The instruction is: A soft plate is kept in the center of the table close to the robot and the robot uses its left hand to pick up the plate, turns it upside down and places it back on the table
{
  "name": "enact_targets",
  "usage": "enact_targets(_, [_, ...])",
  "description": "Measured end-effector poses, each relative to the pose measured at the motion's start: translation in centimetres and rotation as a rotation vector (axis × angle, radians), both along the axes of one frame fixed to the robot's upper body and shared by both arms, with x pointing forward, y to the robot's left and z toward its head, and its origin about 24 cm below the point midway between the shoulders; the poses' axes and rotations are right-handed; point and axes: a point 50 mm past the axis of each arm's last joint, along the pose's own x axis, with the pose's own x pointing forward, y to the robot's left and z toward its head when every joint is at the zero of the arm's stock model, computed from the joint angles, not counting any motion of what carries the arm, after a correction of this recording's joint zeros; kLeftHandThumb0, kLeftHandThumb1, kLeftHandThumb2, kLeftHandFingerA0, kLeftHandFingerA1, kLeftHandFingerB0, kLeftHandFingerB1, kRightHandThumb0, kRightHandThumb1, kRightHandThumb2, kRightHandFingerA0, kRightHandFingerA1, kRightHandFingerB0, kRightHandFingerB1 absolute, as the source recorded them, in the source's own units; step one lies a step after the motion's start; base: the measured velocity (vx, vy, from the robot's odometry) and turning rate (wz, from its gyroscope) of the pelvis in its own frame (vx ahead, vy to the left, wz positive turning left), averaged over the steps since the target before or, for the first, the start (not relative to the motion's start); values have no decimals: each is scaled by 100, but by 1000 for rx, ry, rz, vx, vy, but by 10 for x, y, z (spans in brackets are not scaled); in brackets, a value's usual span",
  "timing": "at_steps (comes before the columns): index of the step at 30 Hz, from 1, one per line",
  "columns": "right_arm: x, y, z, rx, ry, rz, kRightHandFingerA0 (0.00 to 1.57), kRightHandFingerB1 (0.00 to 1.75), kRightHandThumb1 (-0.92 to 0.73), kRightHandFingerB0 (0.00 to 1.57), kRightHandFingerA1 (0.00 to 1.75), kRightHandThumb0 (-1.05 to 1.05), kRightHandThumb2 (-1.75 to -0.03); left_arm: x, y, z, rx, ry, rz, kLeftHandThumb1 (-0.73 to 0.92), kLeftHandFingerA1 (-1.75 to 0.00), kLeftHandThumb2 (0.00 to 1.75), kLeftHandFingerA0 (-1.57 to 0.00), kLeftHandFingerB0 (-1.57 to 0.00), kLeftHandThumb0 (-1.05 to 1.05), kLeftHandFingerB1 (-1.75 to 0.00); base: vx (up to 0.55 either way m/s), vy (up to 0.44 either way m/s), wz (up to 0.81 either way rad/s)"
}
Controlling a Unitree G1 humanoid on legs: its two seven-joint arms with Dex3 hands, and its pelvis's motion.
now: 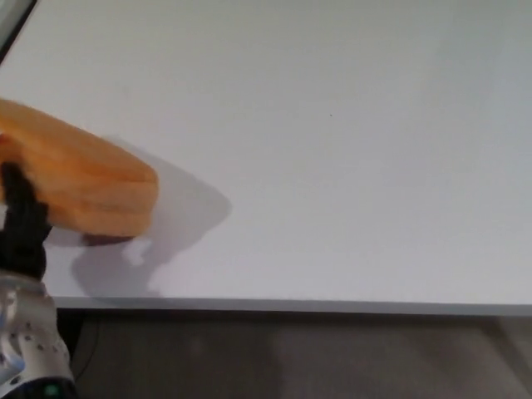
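- The plate (87, 187) is an orange, thick-walled, padded-looking thing at the far left of the head view, partly cut off by the picture's edge.
- It is steeply tilted, nearly on edge, low over the near-left part of the surface (332, 150); its shadow sits close under it, so it looks just above the surface or barely touching, and I cannot tell which.
- Which face is up cannot be read from here; only the rounded rim and side show.
- Handling, as a judgement: it looks light and soft, likely foam or silicone, so it should bend rather than break and will not suffer from a short drop.
- A soft rim gives under pressure, so a pinch near the edge may let it sag or fold; a hold deeper across the rim, thumb on one face and fingers on the other, should keep it steadier.
- The matte skin looks grippy rather than slippery.
- The left hand (23, 229) is at the plate's near-left edge, black fingers up against the rim, and appears to be grasping the plate there; most of the hand is hidden by the plate and the frame.
- The right hand does not show.
- The plate is well left of the surface's centre.
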Motion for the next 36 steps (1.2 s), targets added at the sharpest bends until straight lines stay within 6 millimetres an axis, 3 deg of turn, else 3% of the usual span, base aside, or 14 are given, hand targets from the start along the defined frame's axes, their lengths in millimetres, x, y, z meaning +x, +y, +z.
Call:
enact_targets(12, [2,1,2,-4,-11,10,58,33,-84,42,49,-69,-65,-16,5,-38,-358,134,98,53,-175,85,-119,-47,-15,-65,0,0,0])
enact_targets(13, [2,1,3,-4,-12,11,58,33,-83,42,49,-69,-66,-16,4,-38,-369,136,90,58,-175,77,-117,-71,-18,-89,0,0,0])
enact_targets(15, [2,1,3,-4,-14,13,58,33,-83,42,48,-66,-66,-15,2,-39,-388,142,66,60,-175,74,-115,-71,-22,-84,0,0,0])
enact_targets(16, [2,1,3,-4,-14,13,58,33,-83,42,48,-68,-66,-14,0,-39,-392,145,57,61,-175,72,-112,-36,-19,-57,0,0,0])
enact_targets(19, [2,2,4,-5,-16,14,57,33,-83,41,47,-69,-65,-11,-7,-39,-404,158,5,60,-175,64,-108,-58,-22,-80,0,0,0])
enact_targets(20, [2,2,4,-5,-16,14,58,32,-82,41,46,-69,-65,-10,-11,-39,-408,165,-18,46,-147,87,-137,-69,-29,-86,0,0,0])
enact_targets(21, [2,2,4,-5,-16,15,57,33,-82,41,47,-70,-65,-9,-14,-39,-410,170,-36,56,-175,67,-106,-54,-17,-68,0,0,0])
enact_targets(23, [2,2,4,-5,-16,15,57,33,-83,41,47,-68,-66,-7,-20,-39,-416,179,-67,55,-170,70,-114,-72,-8,-85,0,0,0])
enact_targets(25, [2,2,4,-5,-16,15,57,33,-83,41,47,-68,-65,-4,-30,-39,-419,194,-119,50,-175,64,-105,-55,-13,-74,0,0,0])
enact_targets(26, [2,2,4,-5,-16,15,58,33,-82,42,47,-68,-65,-3,-34,-39,-421,200,-137,40,-143,84,-133,-71,-21,-91,0,0,0])
enact_targets(27, [2,2,4,-5,-16,15,58,33,-83,42,48,-68,-66,-2,-39,-39,-423,207,-161,53,-175,63,-103,-83,-19,-121,0,0,0])
enact_targets(33, [2,2,5,-6,-20,18,56,33,-82,41,48,-69,-65,2,-64,-39,-421,248,-290,58,-175,61,-102,-77,-19,-138,0,0,0])
enact_targets(34, [2,2,5,-6,-20,18,50,49,-67,33,60,-66,-103,3,-69,-39,-422,253,-311,59,-175,61,-101,-75,-21,-145,0,0,0])
enact_targets(36, [2,2,5,-6,-21,19,58,33,-82,42,48,-68,-66,5,-83,-39,-431,270,-372,59,-175,60,-102,-76,-22,-144,0,0,0])
